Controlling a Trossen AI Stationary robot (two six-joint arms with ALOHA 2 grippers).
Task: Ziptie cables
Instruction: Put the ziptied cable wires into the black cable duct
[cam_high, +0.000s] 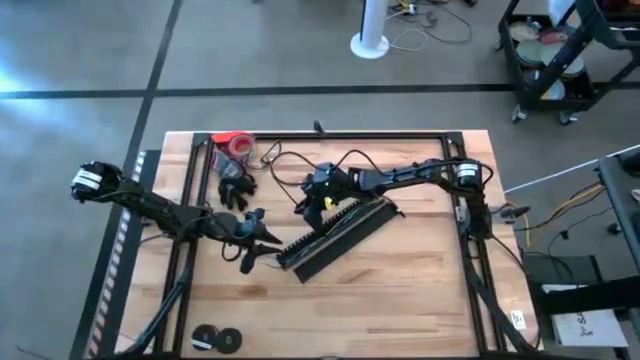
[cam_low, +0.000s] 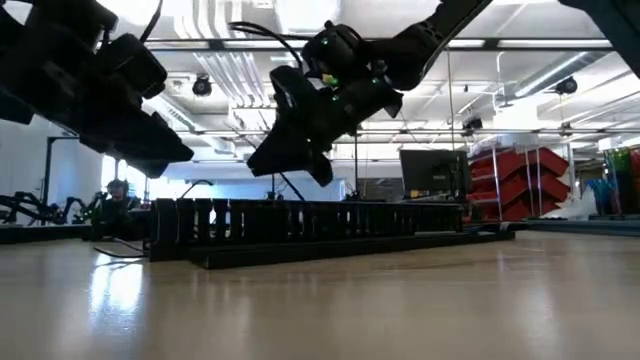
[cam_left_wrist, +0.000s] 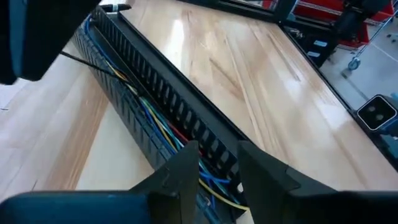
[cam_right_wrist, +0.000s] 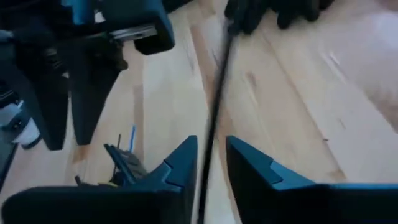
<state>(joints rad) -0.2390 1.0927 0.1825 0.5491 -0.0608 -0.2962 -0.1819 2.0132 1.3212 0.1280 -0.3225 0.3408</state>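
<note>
The left end effector (cam_left_wrist: 214, 165) hangs narrowly parted over the cables (cam_left_wrist: 163, 129) below it, while the right end effector (cam_right_wrist: 211, 158) straddles a thin black strand (cam_right_wrist: 216, 93).

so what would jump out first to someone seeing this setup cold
Probably the long black slotted duct lying diagonally mid-table, with coloured cables running inside it. The left end effector hovers at its lower end, fingers open over the channel, and the right end effector hangs over bare table beside the duct with a thin black strand between its open fingers.

Red tape roll (cam_high: 236, 144) beside black glove (cam_high: 236, 187); two black rolls (cam_high: 217, 340) at table's (cam_high: 400, 290) near edge
</note>
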